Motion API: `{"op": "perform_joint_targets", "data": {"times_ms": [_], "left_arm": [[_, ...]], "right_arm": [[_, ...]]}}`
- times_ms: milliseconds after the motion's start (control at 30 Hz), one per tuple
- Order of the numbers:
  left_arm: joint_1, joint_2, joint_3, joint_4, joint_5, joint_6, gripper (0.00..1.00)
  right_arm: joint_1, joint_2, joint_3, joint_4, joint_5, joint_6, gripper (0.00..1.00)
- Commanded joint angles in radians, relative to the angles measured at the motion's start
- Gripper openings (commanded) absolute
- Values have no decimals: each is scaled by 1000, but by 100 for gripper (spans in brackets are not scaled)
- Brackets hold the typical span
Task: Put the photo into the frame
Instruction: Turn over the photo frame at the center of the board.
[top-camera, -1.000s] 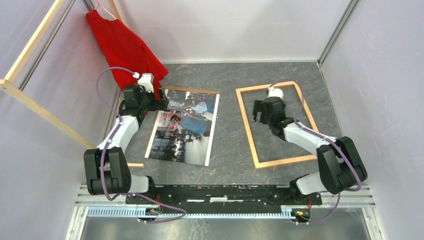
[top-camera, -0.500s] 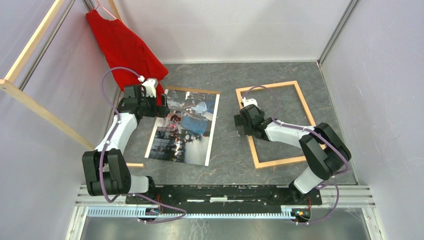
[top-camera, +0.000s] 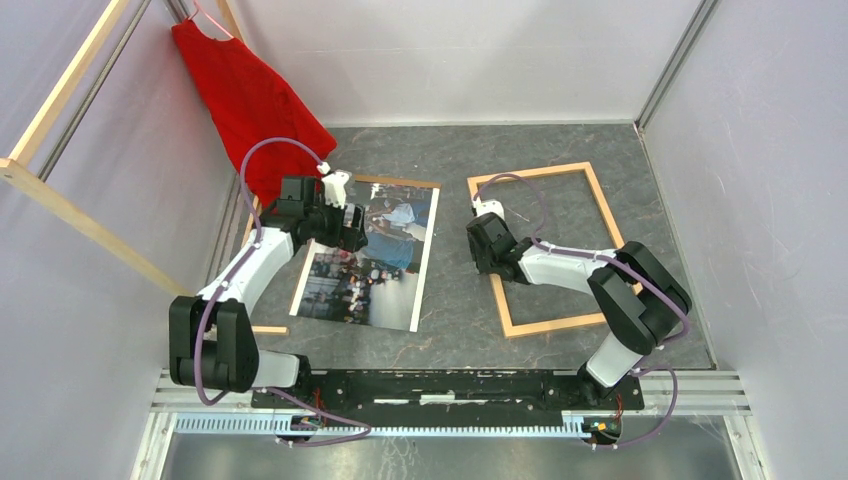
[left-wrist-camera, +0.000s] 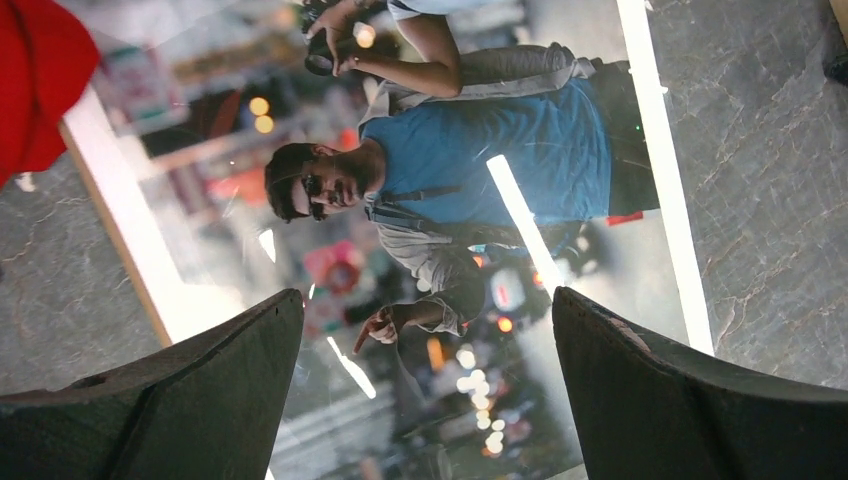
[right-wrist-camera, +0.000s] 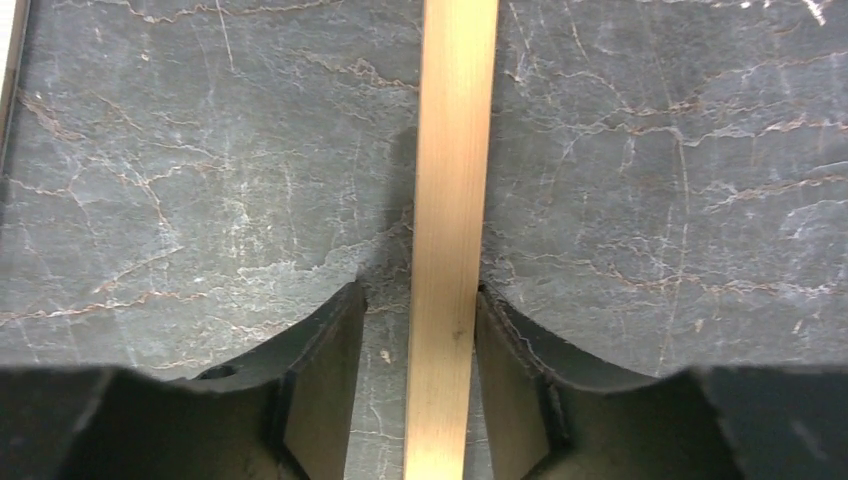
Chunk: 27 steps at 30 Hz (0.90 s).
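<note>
The photo (top-camera: 375, 270) lies face up on the dark table, left of centre; in the left wrist view the photo (left-wrist-camera: 480, 150) shows a man in a blue shirt. My left gripper (top-camera: 350, 228) hovers over its upper left part, and its fingers stand wide apart around nothing (left-wrist-camera: 425, 300). The frame (top-camera: 545, 325), thin light wood, lies flat to the right. My right gripper (top-camera: 482, 250) straddles its left bar (right-wrist-camera: 455, 150). The jaws (right-wrist-camera: 420, 292) are partly closed: the right finger touches the bar, and a gap shows on the left side.
A red cloth (top-camera: 250, 100) hangs at the back left from long wooden rack bars (top-camera: 70, 210). A brown board edge (top-camera: 385, 181) shows beyond the photo's far end. Grey walls close in on the left, back and right.
My right gripper swung from inside the frame to its left bar and narrowed its jaws around it. My left gripper moved right, over the photo.
</note>
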Motion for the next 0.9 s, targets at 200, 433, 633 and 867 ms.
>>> {"op": "perform_joint_targets", "data": {"times_ms": [200, 433, 633, 867], "left_arm": [[-27, 42, -9, -12, 36, 65, 100], [-35, 67, 4, -25, 73, 89, 100], [-35, 82, 28, -25, 72, 76, 100], [-33, 90, 66, -40, 97, 41, 100]], "right_arm": [[23, 22, 92, -107, -29, 115, 16], [51, -31, 236, -174, -77, 188, 0], [69, -87, 330, -177, -177, 273, 0], [80, -152, 389, -135, -317, 395, 0]]}}
